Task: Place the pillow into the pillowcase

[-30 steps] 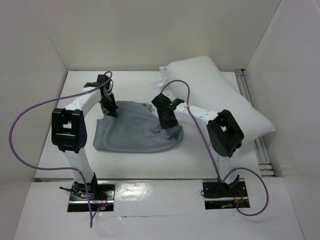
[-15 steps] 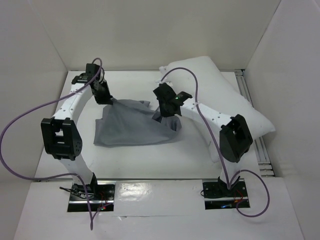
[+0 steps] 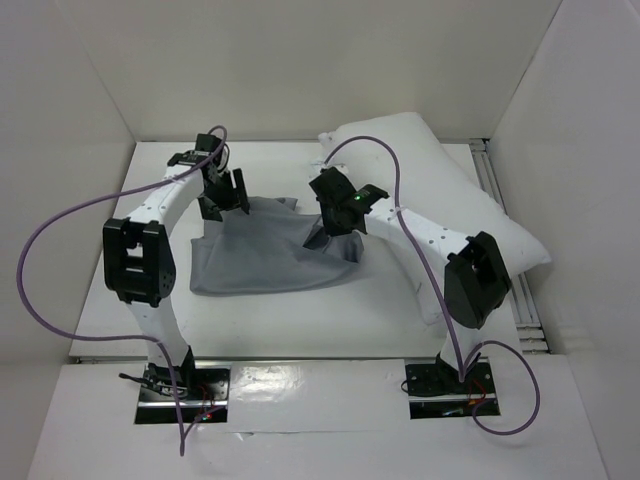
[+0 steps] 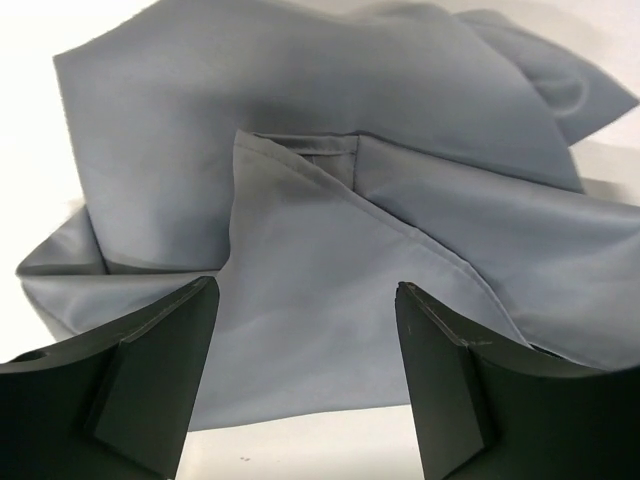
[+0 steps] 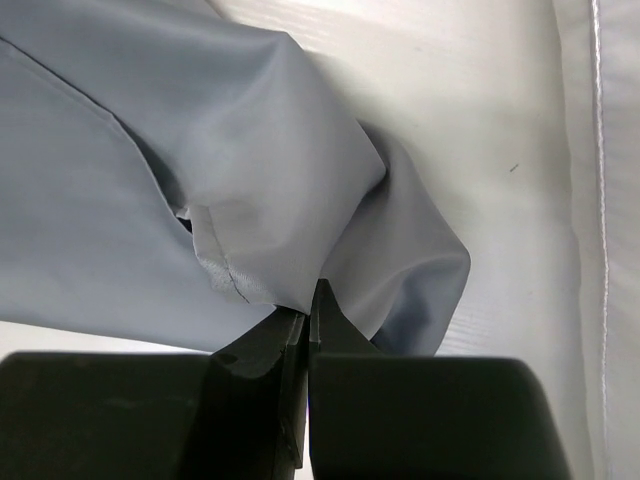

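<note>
The grey pillowcase (image 3: pixel 265 255) lies wrinkled on the white table, mid-left. The plump white pillow (image 3: pixel 440 180) rests at the back right, its near end behind my right arm. My left gripper (image 3: pixel 222 195) hovers open over the pillowcase's far left corner. In the left wrist view its gripper (image 4: pixel 305 335) frames folded grey pillowcase (image 4: pixel 300 190) without touching it. My right gripper (image 3: pixel 335 218) is shut on the pillowcase's far right edge and holds that corner raised. The right wrist view shows this gripper (image 5: pixel 308 312) pinching the pillowcase (image 5: pixel 150 180) at its hem, with the pillow (image 5: pixel 615 200) just to the right.
White walls enclose the table on three sides. A metal rail (image 3: pixel 520 300) runs along the table's right edge beside the pillow. Purple cables (image 3: pixel 40 250) loop from both arms.
My left gripper has opened and let go of the pillowcase's far left corner, which dropped. The right gripper shut on the far right edge and moved it back a little.
</note>
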`<state>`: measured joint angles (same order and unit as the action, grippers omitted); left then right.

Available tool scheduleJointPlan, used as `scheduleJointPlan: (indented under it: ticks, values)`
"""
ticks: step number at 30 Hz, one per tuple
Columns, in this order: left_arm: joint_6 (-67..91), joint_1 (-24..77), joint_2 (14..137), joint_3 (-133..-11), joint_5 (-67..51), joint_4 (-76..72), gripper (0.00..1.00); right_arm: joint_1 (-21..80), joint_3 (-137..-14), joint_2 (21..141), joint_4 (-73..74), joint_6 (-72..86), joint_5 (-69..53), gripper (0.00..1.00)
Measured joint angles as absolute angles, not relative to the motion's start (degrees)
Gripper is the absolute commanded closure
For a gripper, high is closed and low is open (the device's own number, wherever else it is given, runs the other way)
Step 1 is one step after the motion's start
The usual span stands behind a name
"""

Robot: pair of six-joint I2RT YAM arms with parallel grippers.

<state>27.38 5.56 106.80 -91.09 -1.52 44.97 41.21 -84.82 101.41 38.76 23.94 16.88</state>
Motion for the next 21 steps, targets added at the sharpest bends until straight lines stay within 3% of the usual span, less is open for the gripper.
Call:
scheduleJointPlan:
  ticks: [10,14,18,19,20,21]
  values:
    - [29.85,6.59,111.55,-91.7,5.41,45.65,0.16,41.21,-84.68,101.36,39.03,23.94,16.71,1.0]
    - [30.15,6.37,112.36,-92.82,5.45,45.93,0.24,41.21,-84.55,101.36,39.05,23.94,16.71,1.0]
    - [30.37,6.2,114.02,-93.56,3.03,45.65,0.7,41.21,-84.51,101.36,39.07,23.94,16.71,1.0]
    - [30.06,6.2,114.3,-93.56,2.37,45.76,0.92,41.21,-84.51,101.36,39.07,23.94,16.71,1.0]
    - [30.0,6.2,114.39,-93.56,1.56,45.87,1.0,41.21,-84.51,101.36,39.07,23.94,16.71,1.0]
    - [29.63,6.09,114.39,-93.56,0.95,46.02,1.0,41.21,-84.53,101.36,39.07,23.94,16.71,1.0]
